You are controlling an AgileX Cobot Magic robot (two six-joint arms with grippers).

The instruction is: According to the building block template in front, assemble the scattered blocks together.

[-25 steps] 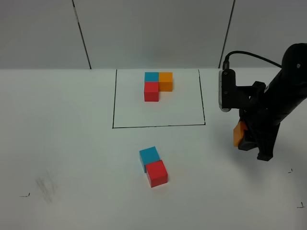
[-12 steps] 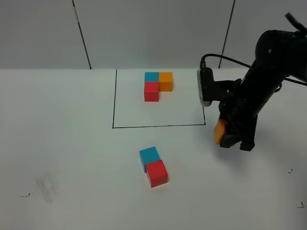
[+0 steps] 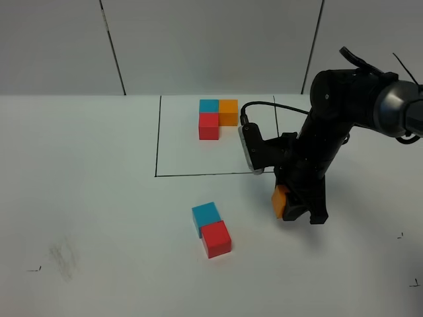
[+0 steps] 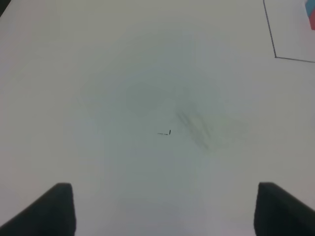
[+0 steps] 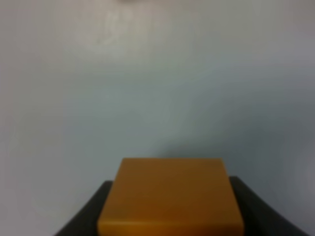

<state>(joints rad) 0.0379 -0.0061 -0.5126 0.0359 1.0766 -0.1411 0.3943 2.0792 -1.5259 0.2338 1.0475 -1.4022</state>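
Observation:
The template [image 3: 217,117] is a small L of blue, orange and red cubes inside the black-outlined square at the back. In front of that square, a loose blue cube [image 3: 205,215] and a loose red cube [image 3: 216,238] touch face to face on the table. My right gripper [image 3: 285,203] is shut on the loose orange cube [image 3: 280,200] [image 5: 171,196], held just above the table to the right of those two cubes. The left gripper [image 4: 162,209] is open over bare table, with both fingertips [image 4: 58,206] showing only in the left wrist view.
A black outline [image 3: 156,142] marks the template's square on the white table. A grey smudge [image 3: 63,256] [image 4: 194,125] and small black corner ticks [image 3: 33,269] mark the tabletop. A cable runs along the right arm [image 3: 344,112].
The right arm has carried the orange cube leftward, from the table's right side to just right of the blue and red cubes. Nothing else moved.

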